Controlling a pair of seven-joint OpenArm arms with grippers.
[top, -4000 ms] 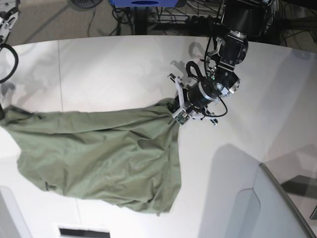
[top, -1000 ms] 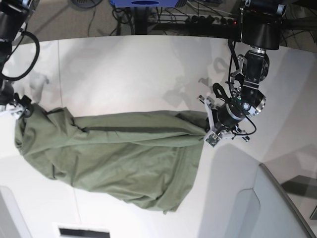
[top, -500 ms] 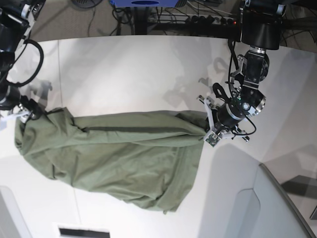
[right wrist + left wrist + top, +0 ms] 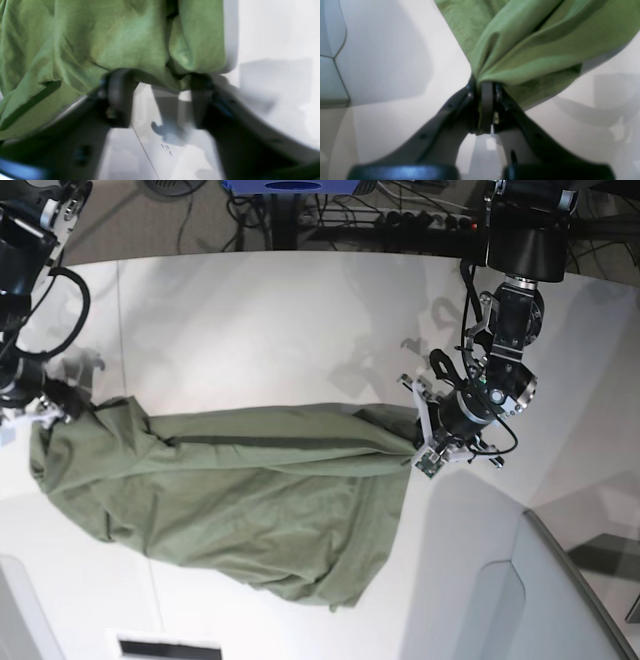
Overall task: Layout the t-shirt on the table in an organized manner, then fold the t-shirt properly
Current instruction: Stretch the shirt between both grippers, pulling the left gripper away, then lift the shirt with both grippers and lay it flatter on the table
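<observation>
The olive-green t-shirt (image 4: 250, 490) lies bunched and stretched sideways on the white table (image 4: 250, 330). My left gripper (image 4: 425, 442) is at the shirt's right end, shut on a gathered bunch of cloth. The left wrist view shows the pinch: the left gripper (image 4: 485, 85) has the t-shirt (image 4: 532, 45) fanning out above it. My right gripper (image 4: 45, 412) is at the shirt's left end. In the blurred right wrist view the right gripper (image 4: 160, 82) has its jaws apart. An edge of the t-shirt (image 4: 112, 37) lies across its fingertips (image 4: 120, 82), and bare table (image 4: 275, 30) shows between them.
A grey angled panel (image 4: 560, 600) with a dark edge stands at the front right, also at the left of the left wrist view as the panel (image 4: 330, 50). Cables and equipment (image 4: 300, 210) lie beyond the curved far edge. A thin seam line (image 4: 120, 330) crosses the table.
Over four seconds the left gripper dragged the shirt to the right. In the last second the right arm shifted slightly at the shirt's left corner; the left gripper and the shirt stayed put.
</observation>
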